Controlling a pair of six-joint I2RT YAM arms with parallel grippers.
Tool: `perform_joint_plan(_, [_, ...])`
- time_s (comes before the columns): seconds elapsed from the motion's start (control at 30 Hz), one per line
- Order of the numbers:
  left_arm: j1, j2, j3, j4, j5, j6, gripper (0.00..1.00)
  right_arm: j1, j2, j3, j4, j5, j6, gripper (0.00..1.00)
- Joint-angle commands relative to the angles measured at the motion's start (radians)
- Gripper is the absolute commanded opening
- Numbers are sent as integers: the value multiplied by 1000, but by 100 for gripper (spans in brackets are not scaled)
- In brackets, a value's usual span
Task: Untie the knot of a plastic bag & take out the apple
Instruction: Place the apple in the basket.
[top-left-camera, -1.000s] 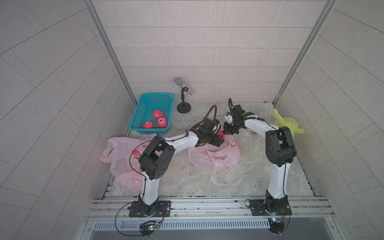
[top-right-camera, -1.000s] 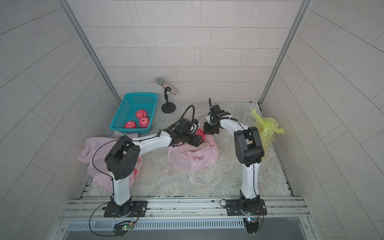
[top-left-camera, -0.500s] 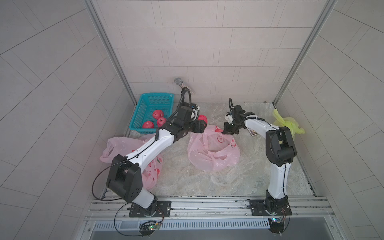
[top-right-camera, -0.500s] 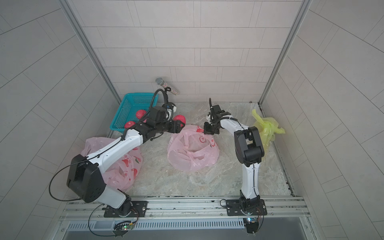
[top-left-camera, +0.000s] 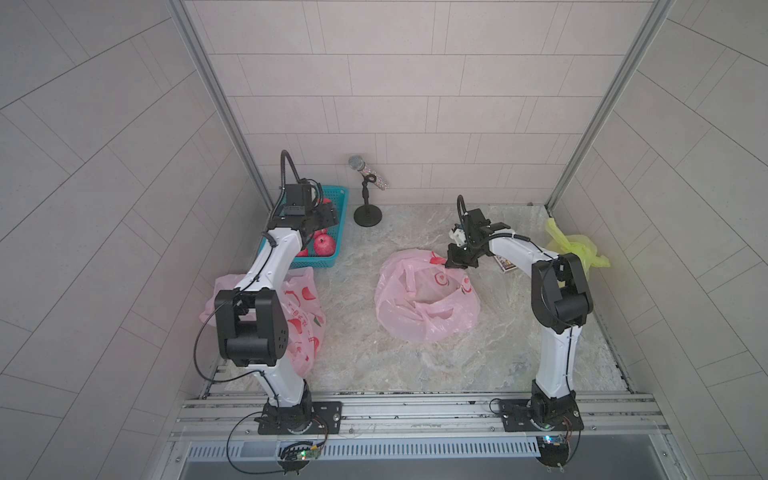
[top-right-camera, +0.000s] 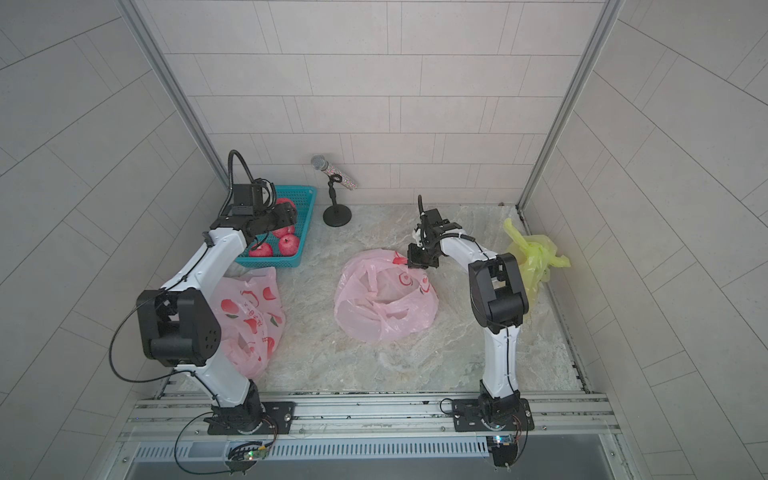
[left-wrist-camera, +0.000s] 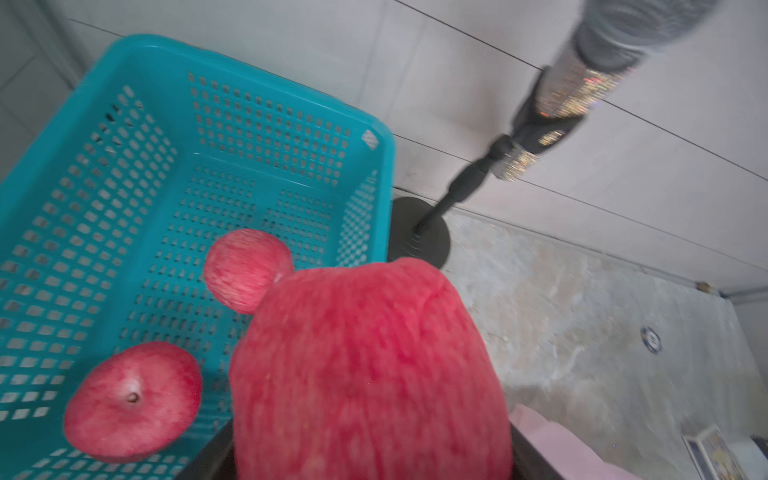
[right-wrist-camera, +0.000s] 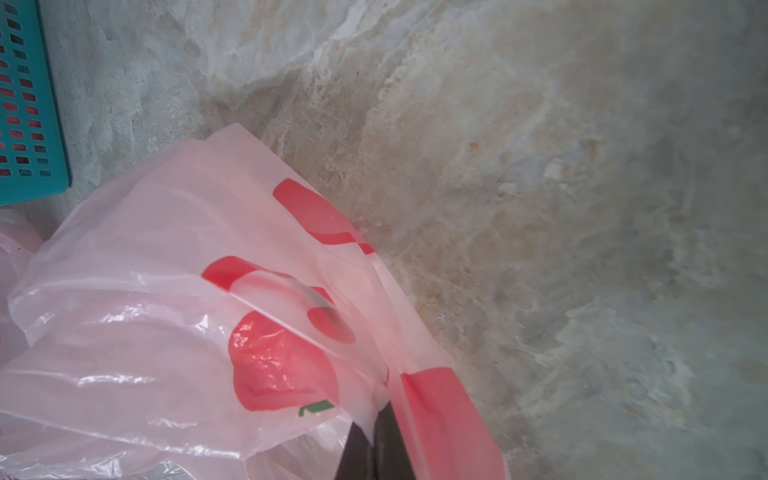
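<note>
The left gripper (top-left-camera: 321, 216) is clasping the apple (left-wrist-camera: 365, 374), its jaws standing wide around the fruit, and it is hanging over the teal basket (top-left-camera: 316, 262). Behind it, the left arm is rising from its base with the elbow bent high and the forearm stretching out to the basket.

The right gripper (right-wrist-camera: 376, 419) is pinching an edge of the pink bag (top-left-camera: 424, 303) with its jaws pressed together. The bag is lying slack and open well to the right of the basket. The right arm is bending forward and curling its wrist in toward the bag.

The left wrist view is showing what the top views are hiding: the held apple up close above the basket, with two loose apples (left-wrist-camera: 133, 399) lying inside.

Both top views are giving the wider setting. A microphone stand (top-right-camera: 336, 216) is standing just beside the basket's far right corner, and a second pink bag (top-right-camera: 249, 316) is lying in front of the basket.
</note>
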Motion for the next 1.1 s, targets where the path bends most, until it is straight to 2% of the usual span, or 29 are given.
perform_joint_plan(0.0, [63,77,51,40,-30,-17,65,4,1,26,-35,9,-28,0])
perform_joint_plan(0.17, [101,144,46,125,-132,-11,65,4,-4,19,-42,4,-52,0])
perform_joint_plan(0.37, [128,246,97,136,-177,-11,66,10,19,43,-76,-3,-81,0])
perform_joint_plan(0.67, [151,356,141,146,-184,-32,68,11,50,66,-121,-10,-117,0])
perform_joint_plan(1.07, [151,437,172,149,-161,-67,73,12,102,128,-160,-24,-132,0])
